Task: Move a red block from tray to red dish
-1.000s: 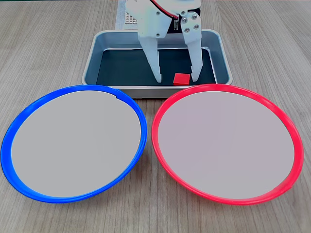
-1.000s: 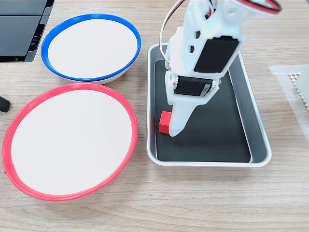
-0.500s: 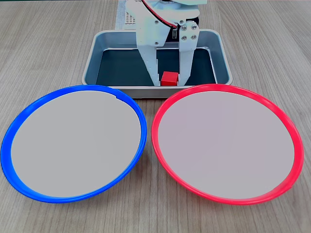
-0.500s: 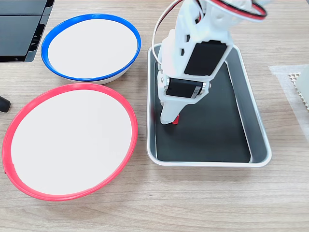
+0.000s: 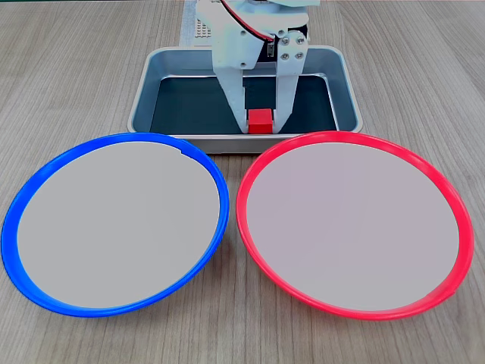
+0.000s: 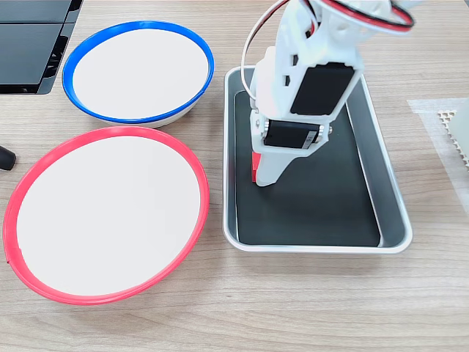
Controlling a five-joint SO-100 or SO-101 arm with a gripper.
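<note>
The small red block (image 5: 260, 119) sits between the two white fingers of my gripper (image 5: 261, 126), which is shut on it. It is low inside the silver tray (image 5: 142, 91), close to the wall nearest the dishes. From the other side, the arm covers most of the red block (image 6: 255, 166), and the gripper (image 6: 262, 179) points down at the tray's (image 6: 315, 246) dark floor. I cannot tell whether the block touches the floor. The red dish (image 5: 244, 227) lies just in front of the tray and holds nothing; in the other fixed view the red dish (image 6: 16, 205) is left of the tray.
A blue-rimmed dish (image 5: 220, 189) lies beside the red one, also seen as the blue-rimmed dish (image 6: 71, 62) at top left. A dark device (image 6: 29, 44) sits at the top left corner, and a perforated white sheet (image 6: 454, 128) lies at the right edge.
The fingers went from wide open around the block to shut on it. The block has shifted slightly left in the view facing the arm.
</note>
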